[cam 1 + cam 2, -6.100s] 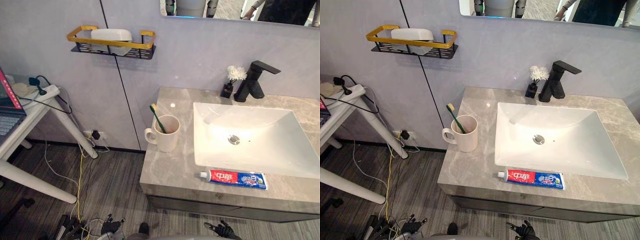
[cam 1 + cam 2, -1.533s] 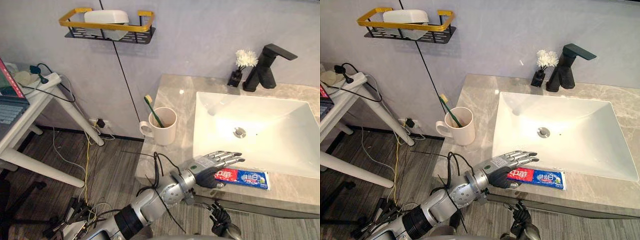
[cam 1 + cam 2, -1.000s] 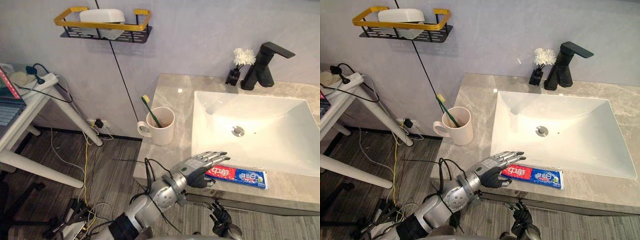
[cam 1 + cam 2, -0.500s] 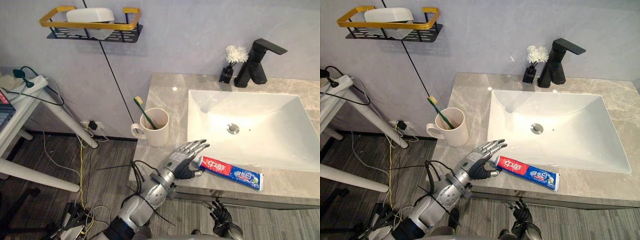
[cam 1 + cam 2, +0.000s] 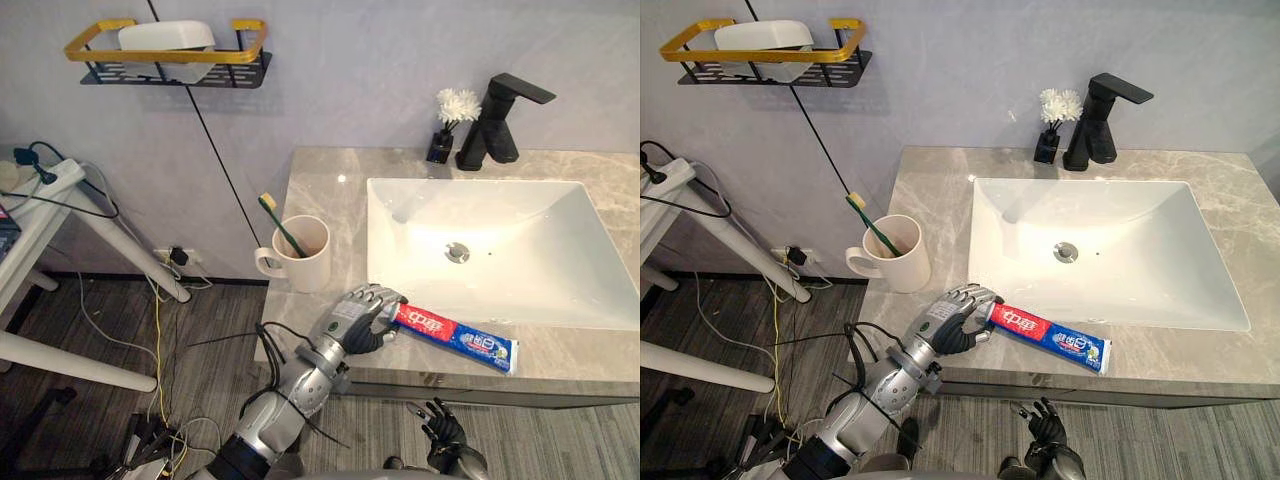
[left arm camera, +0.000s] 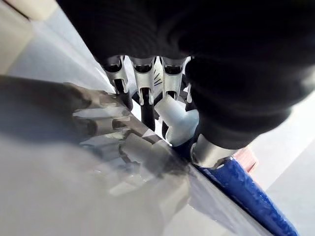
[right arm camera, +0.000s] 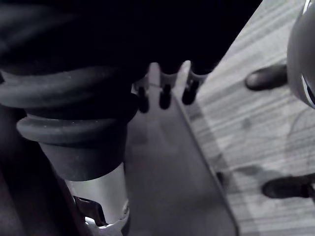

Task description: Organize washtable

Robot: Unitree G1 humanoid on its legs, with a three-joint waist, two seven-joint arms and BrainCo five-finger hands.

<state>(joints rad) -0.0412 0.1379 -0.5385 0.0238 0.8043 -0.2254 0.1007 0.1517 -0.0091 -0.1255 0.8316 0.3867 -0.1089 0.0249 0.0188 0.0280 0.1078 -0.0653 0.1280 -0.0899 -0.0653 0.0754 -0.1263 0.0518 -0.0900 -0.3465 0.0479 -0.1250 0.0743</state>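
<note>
Open a moment ago, left robot hand point(image 5: 362, 312) now clasps toothpaste point(image 5: 458, 337) at its cap end; tube runs rightward along desk point(image 5: 320, 190) front.

Red-and-blue toothpaste tube point(image 5: 456, 336), cream mug point(image 5: 305, 264), green toothbrush point(image 5: 279, 221), grey-veined counter point(image 5: 320, 190), white basin point(image 5: 530, 275), black tap point(image 5: 494, 128)

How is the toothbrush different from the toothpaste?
The toothbrush leans in the cup; the toothpaste lies on the counter. The toothbrush is thin and green; the toothpaste is wider, red and blue. Nothing holds the toothbrush; the left hand curls round the toothpaste's cap end. Both sit beside the sink.
</note>
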